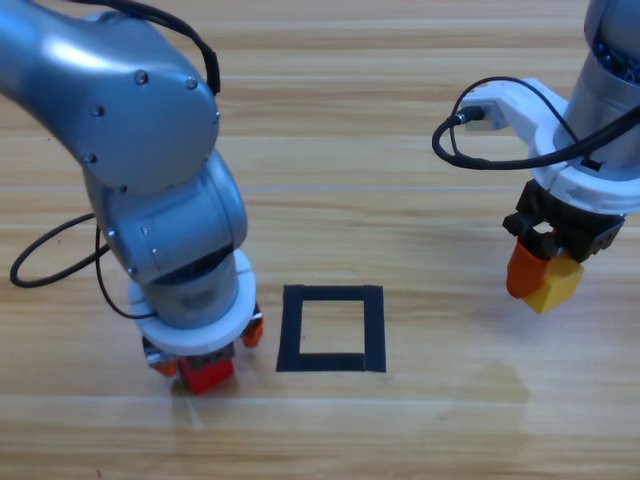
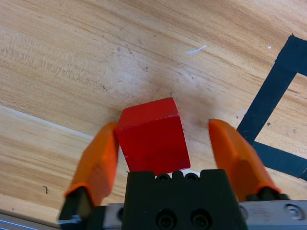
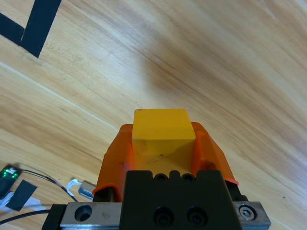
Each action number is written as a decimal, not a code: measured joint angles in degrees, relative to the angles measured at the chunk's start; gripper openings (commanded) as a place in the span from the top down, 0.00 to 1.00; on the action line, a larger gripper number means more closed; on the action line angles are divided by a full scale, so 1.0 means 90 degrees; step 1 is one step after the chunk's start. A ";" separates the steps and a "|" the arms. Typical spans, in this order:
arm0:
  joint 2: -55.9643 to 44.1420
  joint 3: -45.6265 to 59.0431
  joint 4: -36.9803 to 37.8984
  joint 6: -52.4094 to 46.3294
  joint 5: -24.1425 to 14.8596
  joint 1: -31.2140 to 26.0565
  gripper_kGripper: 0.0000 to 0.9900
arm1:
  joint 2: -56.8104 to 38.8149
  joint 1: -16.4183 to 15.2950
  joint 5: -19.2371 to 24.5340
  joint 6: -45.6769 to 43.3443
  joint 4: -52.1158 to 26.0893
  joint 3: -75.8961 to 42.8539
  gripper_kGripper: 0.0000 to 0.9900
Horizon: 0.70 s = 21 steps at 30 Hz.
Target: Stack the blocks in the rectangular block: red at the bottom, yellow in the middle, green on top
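The left gripper [image 2: 160, 143], jaws spread, straddles the small red cube [image 2: 152, 135] on the wooden desk [image 1: 400, 130]; it should centre before squeezing. The right gripper [image 3: 163, 143] pinches the small yellow cube [image 3: 162, 132].

No legible text anywhere.

1. A light wooden table [image 1: 400, 120] fills the scene, its pale grain running side to side.
2. Soft overhead light leaves faint shadows and a dull sheen across the boards.
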<state>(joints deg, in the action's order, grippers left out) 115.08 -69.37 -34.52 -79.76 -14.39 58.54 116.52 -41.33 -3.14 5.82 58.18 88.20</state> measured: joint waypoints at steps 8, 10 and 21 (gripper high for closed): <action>0.0029 -0.0005 0.0000 0.0197 -0.0001 -0.0001 0.61 | 0.0000 0.0001 -0.0025 0.0041 -0.0008 -0.0045 1.00; 0.0038 -0.0052 0.0000 0.0445 -0.0004 -0.0001 0.72 | -0.0001 0.0001 -0.0023 0.0045 -0.0040 -0.0078 1.00; 0.0400 -0.1992 -0.0651 0.3103 -0.0054 -0.0001 0.92 | -0.0001 0.0001 0.0289 0.0234 -0.0252 -0.0240 1.00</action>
<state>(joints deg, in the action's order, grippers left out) 118.68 -87.30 -40.38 -51.83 -14.87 58.53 116.51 -41.32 -0.54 7.93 55.91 86.04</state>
